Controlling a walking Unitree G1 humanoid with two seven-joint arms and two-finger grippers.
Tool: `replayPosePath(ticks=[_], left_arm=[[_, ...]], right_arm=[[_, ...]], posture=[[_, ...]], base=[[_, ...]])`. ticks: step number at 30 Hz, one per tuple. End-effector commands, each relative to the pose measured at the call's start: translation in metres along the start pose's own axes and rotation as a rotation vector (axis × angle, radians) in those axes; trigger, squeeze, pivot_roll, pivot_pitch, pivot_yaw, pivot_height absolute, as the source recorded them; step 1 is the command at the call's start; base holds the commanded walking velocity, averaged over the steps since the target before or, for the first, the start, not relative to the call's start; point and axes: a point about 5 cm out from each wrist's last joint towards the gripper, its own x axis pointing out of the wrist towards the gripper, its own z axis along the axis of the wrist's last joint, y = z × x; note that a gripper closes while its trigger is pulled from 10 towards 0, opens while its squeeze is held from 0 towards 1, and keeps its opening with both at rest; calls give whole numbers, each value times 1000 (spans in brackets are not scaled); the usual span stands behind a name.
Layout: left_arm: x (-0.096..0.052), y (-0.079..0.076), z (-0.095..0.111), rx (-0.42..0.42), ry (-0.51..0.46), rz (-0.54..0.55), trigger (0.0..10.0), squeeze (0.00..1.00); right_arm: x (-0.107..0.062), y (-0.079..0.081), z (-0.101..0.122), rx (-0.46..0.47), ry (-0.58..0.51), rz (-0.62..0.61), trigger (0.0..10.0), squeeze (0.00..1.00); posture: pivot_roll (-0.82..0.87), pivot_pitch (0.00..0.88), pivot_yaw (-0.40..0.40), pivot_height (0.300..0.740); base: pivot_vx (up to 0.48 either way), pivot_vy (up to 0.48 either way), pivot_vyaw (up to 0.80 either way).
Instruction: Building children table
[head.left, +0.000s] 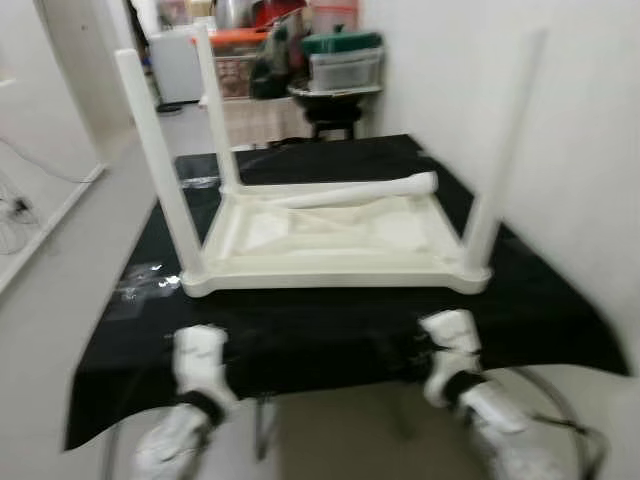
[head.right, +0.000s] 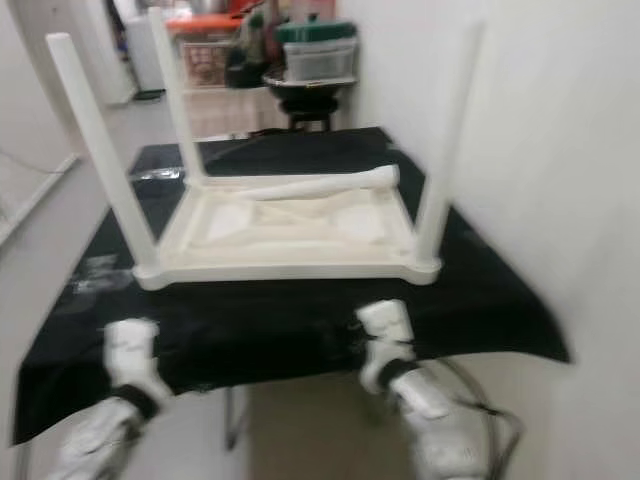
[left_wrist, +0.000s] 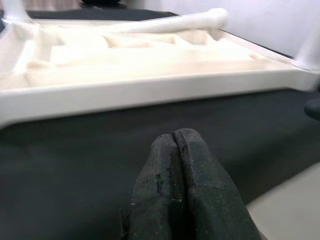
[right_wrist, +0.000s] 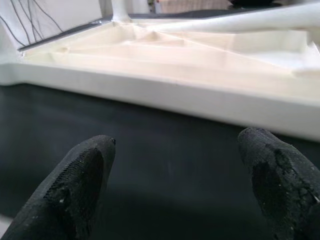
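A white children's table (head.left: 330, 262) lies upside down on a black cloth (head.left: 300, 330). Three legs stand up from its corners: near left (head.left: 160, 170), far left (head.left: 215, 105) and near right (head.left: 505, 150). A fourth leg (head.left: 360, 190) lies loose across the far side of the underside. Both of my arms reach to the cloth's near edge, the left arm (head.left: 200, 365) below the near-left corner and the right arm (head.left: 450, 350) below the near-right corner. My left gripper (left_wrist: 175, 145) is shut and empty, just short of the table's rim (left_wrist: 150, 92). My right gripper (right_wrist: 176, 145) is open, facing the rim (right_wrist: 200, 100).
A white wall (head.left: 570, 100) runs close along the right side. Behind the cloth stand a dark stool with plastic boxes (head.left: 342, 62) and a white appliance (head.left: 175, 65). Cables (head.left: 15, 215) hang against the wall at the left. Cables curve under the near right corner.
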Motion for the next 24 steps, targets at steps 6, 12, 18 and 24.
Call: replayPosePath(ticks=[6,12,18,24], left_arm=[[-5,6,4,69,18,2,10000,0],[-1,2,5,86,21,-19,10000,0],[0,0,3,72,36,-24,10000,0],[0,-5,2,72,36,-29,10000,0]], right_arm=[[14,15,15,-93,-14,152,10000,0],[19,14,28,-387,59,309,10000,0],[35,0,50,-596,194,385,10000,0],[34,-13,64,-651,343,518,10000,0]], posture=[[-106,0,19,740],[-102,0,14,740],[-99,0,-1,740],[-102,0,-19,740]], base=[[379,0,0],[57,0,0],[0,0,0],[0,0,0]])
